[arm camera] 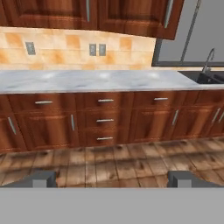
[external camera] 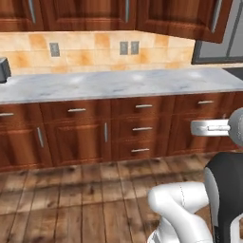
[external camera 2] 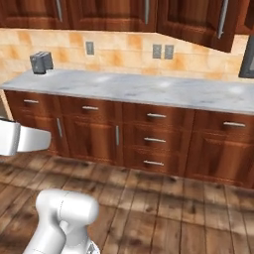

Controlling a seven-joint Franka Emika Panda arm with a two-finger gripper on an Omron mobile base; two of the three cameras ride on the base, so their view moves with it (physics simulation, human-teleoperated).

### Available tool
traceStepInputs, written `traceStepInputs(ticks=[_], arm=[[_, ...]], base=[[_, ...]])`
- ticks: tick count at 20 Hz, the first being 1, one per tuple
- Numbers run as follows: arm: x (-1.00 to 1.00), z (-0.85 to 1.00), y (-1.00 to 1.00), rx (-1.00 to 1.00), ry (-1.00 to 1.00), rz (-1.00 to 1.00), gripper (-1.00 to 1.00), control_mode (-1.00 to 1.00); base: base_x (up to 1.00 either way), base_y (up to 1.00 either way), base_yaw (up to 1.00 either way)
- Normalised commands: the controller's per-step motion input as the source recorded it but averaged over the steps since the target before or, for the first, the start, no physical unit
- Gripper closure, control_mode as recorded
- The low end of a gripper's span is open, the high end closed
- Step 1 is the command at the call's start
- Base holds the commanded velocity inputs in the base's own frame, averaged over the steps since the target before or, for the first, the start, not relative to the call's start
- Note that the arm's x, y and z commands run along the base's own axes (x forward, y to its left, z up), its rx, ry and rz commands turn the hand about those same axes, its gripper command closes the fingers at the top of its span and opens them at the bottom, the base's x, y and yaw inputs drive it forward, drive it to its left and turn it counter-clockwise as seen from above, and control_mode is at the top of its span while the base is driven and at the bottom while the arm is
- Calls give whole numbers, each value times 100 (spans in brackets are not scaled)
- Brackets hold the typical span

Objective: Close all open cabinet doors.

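Reddish-brown upper cabinet doors hang over the counter. One upper door [external camera: 185,19] [external camera 2: 196,22] [arm camera: 140,17] stands swung out from its cabinet, its long silver handle [arm camera: 168,13] tilted toward me. The upper doors to its left [external camera: 85,12] [external camera 2: 106,12] [arm camera: 48,11] sit flush. Below the counter, the lower doors [external camera: 78,142] [arm camera: 46,131] look closed. My gripper [arm camera: 111,180] is open and holds nothing. Its two dark fingertips [arm camera: 39,179] stand wide apart, well back from the cabinets and above the floor.
A grey marble counter [external camera: 118,83] [external camera 2: 149,89] [arm camera: 87,79] runs across. A dark toaster [external camera: 4,70] [external camera 2: 40,62] stands at its left end. A sink with a faucet [arm camera: 206,72] lies under a window [arm camera: 192,35] at the right. A stack of drawers [arm camera: 105,119] is in the middle, with wooden floor before it.
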Motion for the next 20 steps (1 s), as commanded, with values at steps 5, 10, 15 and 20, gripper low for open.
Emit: traceStepInputs(ticks=[5,10,15,20], arm=[[0,0,0,0,0,0,-100,100],[0,0,0,0,0,0,-100,100],[0,0,0,0,0,0,-100,100],[0,0,0,0,0,0,-100,100]], base=[[100,-67,20],[100,-66,14],[100,-36,4],[93,0,-12]])
